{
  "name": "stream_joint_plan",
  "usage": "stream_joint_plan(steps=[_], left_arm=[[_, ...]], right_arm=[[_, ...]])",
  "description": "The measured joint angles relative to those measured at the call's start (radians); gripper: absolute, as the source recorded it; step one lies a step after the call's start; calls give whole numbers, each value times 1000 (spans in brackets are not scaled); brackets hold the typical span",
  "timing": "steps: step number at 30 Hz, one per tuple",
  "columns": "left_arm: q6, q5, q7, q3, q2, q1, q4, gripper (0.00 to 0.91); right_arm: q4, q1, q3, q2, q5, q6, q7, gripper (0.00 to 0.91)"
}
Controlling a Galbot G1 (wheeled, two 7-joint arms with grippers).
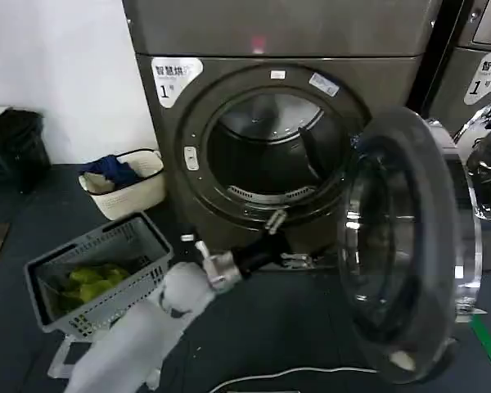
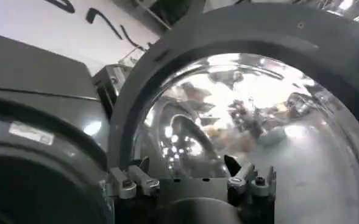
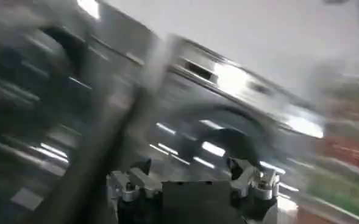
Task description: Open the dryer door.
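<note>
The dryer door [image 1: 409, 246] was swung wide open to the right of the drum opening [image 1: 270, 151] of the grey-bronze dryer [image 1: 278, 98], its dark inner side and domed glass turned toward the opening. The left gripper [image 1: 299, 259] was held low in front of the dryer, below the drum opening and just beside the door's inner edge; whether it touched the door could not be told. In the left wrist view, its fingers [image 2: 130, 181] were spread apart with nothing between them, the door's glass dome [image 2: 252, 128] lying beyond. The right gripper [image 3: 194, 179] was likewise seen spread and empty. A grey basket [image 1: 98, 270] holding green items and a white basket [image 1: 131, 184] were set on the floor left of the dryer.
</note>
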Motion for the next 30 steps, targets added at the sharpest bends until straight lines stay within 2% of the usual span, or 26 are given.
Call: stream_joint_plan(steps=[10, 16, 20, 30], left_arm=[[-11, 21, -27, 92, -109, -58, 109, 907], [-10, 50, -47, 131, -183, -87, 188, 907], [-7, 62, -49, 146, -231, -104, 238, 907], [-5, 79, -49, 179, -340, -154, 351, 907]], right_arm=[[-107, 41, 166, 89, -214, -76, 348, 907], [-176, 57, 235, 105, -282, -153, 514, 907], [-229, 59, 267, 102, -318, -148, 594, 907], [-323, 53, 322, 113, -340, -119, 671, 907]])
